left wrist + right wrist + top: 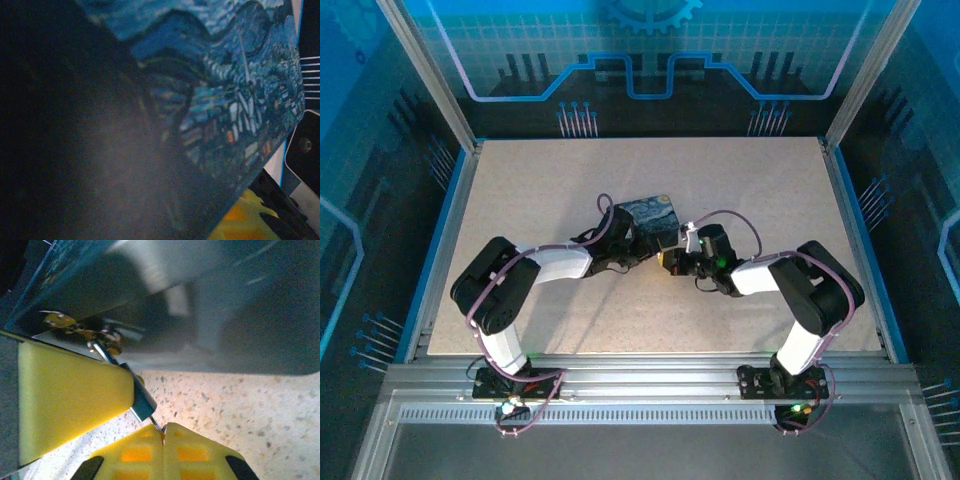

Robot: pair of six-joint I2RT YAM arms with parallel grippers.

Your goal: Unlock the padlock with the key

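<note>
at the near edge of the surface (570,320) the two arms are bolted. both reach inward and meet near the middle, well apart from every edge.

the right gripper (164,434) is pinched tight. its two yellow fingertips press together on the key (157,425), a thin metal sliver that shows just above them. it grips the key by the tail, i judge, so that the shaft lines up with the keyway and a roll of the wrist could turn it.

the key runs up into the bottom of the padlock (143,399). the lock therefore touches the key's far end, just beyond the fingertips and a little to their left. its bluish body hangs tilted, and its shackle (101,351) passes through a brassy hasp (60,320) on the tin (655,213).

a broad yellow pad (70,395) lies against the left side of the padlock (most likely a finger of the other arm, placed there to brace the lock against twisting).

seen from above, the left gripper (625,250) sits at the tin's near-left corner, touching it or nearly so. its jaws are partly open, though its own camera gives a dark blur beside the painted lid (240,75).

farthest of all is the tin itself, just past both grippers toward the far edge.
</note>
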